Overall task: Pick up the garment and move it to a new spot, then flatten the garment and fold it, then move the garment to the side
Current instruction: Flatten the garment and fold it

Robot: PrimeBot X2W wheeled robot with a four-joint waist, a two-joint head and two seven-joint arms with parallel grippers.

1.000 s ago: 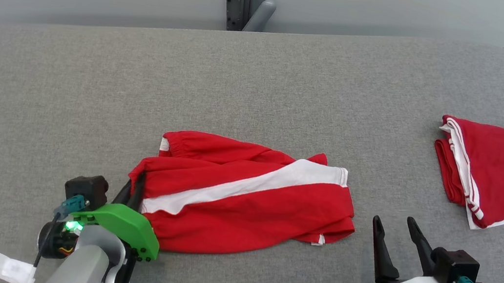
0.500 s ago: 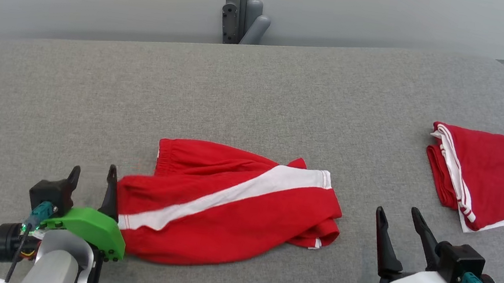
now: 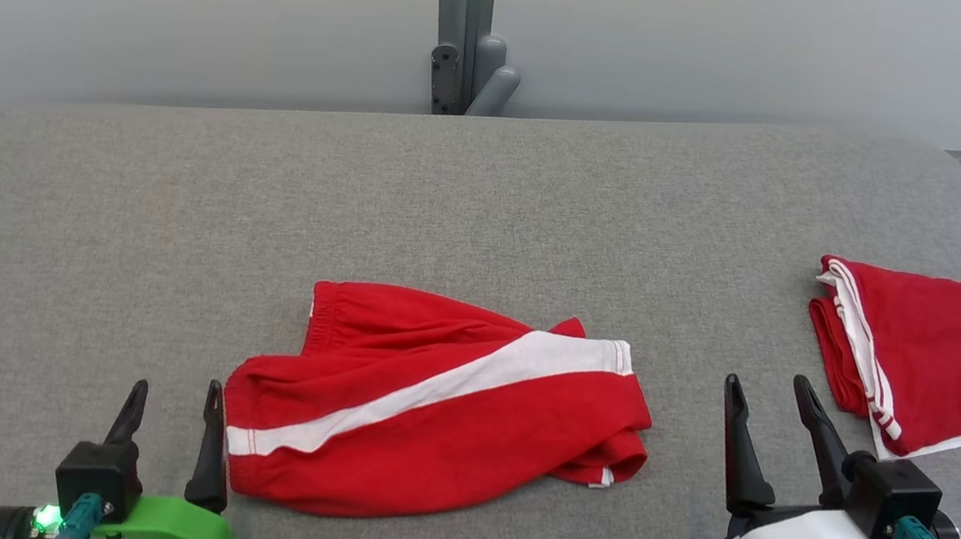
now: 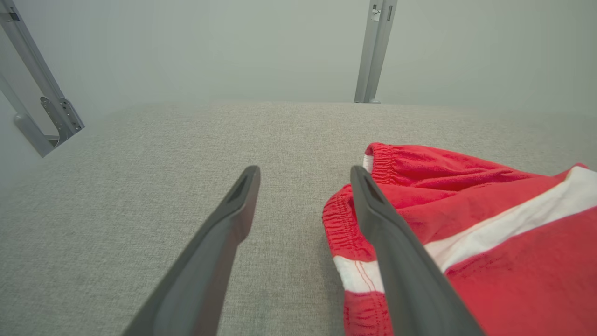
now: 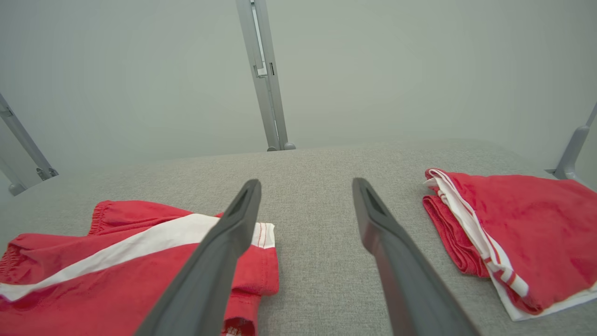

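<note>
The garment [image 3: 442,410] is a pair of red shorts with a broad white stripe, lying rumpled in the middle of the grey padded table [image 3: 168,216]. It appears in the left wrist view [image 4: 466,233] and in the right wrist view [image 5: 116,261] too. My left gripper [image 3: 173,400] stands open just left of the garment's near-left corner, with nothing between its fingers. In its own view the left gripper [image 4: 303,175] has bare fabric-covered table between the fingers. My right gripper [image 3: 771,395] is open and empty, right of the garment, also seen from its wrist [image 5: 305,186].
A second red garment [image 3: 938,357], folded, with white trim, lies at the table's right end and shows in the right wrist view [image 5: 513,233]. A grey metal post [image 3: 464,18] stands behind the far edge. The table's right end curves down near the folded pile.
My left gripper has opened, let go of the garment's near-left corner and drawn back toward me. The garment now lies loose on the table. The head camera has tilted, shifting the whole picture downward.
</note>
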